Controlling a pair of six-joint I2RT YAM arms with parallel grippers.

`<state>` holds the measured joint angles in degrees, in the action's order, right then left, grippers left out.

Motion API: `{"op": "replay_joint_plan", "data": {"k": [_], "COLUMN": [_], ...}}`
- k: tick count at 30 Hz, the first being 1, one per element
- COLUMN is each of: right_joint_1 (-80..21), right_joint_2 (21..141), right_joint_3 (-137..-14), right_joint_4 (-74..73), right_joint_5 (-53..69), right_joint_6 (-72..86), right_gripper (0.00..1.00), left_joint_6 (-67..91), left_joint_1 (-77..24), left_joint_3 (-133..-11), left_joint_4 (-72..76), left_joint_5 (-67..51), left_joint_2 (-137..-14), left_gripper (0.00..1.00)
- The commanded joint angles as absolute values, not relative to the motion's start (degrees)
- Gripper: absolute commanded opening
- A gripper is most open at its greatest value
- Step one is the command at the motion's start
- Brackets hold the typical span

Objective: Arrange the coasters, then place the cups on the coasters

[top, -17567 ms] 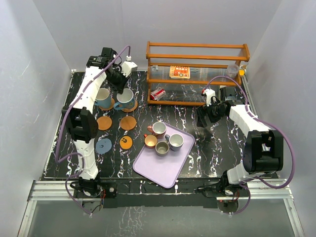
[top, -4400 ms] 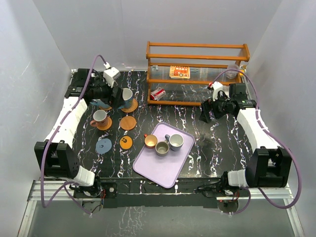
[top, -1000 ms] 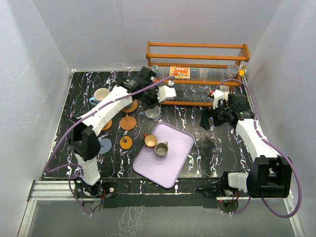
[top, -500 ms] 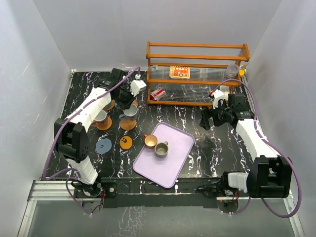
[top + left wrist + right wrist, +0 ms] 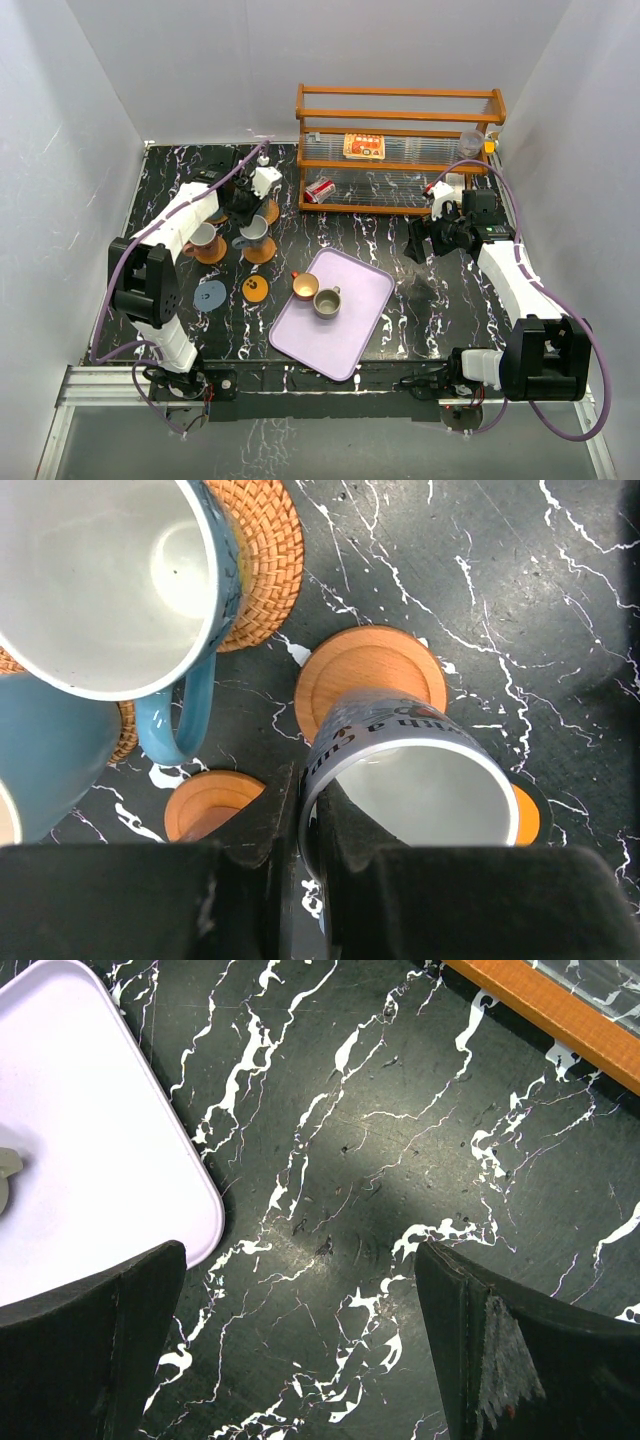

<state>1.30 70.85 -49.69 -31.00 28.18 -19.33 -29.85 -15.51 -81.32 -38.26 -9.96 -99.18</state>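
My left gripper (image 5: 249,216) (image 5: 305,810) is shut on the rim of a grey cup (image 5: 256,231) (image 5: 410,780), one finger inside and one outside. The cup hangs tilted over a plain orange coaster (image 5: 262,252) (image 5: 370,670); whether its base touches I cannot tell. A pink cup (image 5: 202,236) stands on another orange coaster (image 5: 211,250). Two blue cups (image 5: 100,580) (image 5: 40,740) sit on rattan coasters (image 5: 265,560). The dotted coaster (image 5: 256,288) and the grey-blue coaster (image 5: 210,295) are bare. My right gripper (image 5: 415,246) (image 5: 300,1340) stands open over bare table.
The lilac tray (image 5: 345,330) (image 5: 90,1140) holds a small orange-lined cup (image 5: 304,286) and an olive-grey cup (image 5: 326,300). A wooden rack (image 5: 400,150) at the back carries a printed packet (image 5: 364,146); a red-and-white can (image 5: 320,190) lies on its lower shelf.
The left arm has swung left from beside the rack, carrying the grey cup to the orange coaster and lower. The right arm has not moved.
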Motion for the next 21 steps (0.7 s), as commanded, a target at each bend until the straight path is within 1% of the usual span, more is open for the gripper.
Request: {"op": "replay_joint_plan", "data": {"k": [1,21], "right_joint_1": [1.76,1.85], "right_joint_2": [70.2,70.0], "right_joint_3": [-49.81,-49.75], "right_joint_4": [-28.39,-28.39], "right_joint_5": [28.17,28.3], "right_joint_6": [-19.05,-19.16], "right_gripper": [0.98,0.98], "left_joint_6": [-28.52,-28.66], "left_joint_1": [-14.92,-14.81], "left_joint_3": [-80.75,-78.44], "left_joint_4": [-36.7,-35.45], "left_joint_5": [-9.84,-9.42], "left_joint_2": [-98.12,-100.83], "left_gripper": [0.0,0.0]}}
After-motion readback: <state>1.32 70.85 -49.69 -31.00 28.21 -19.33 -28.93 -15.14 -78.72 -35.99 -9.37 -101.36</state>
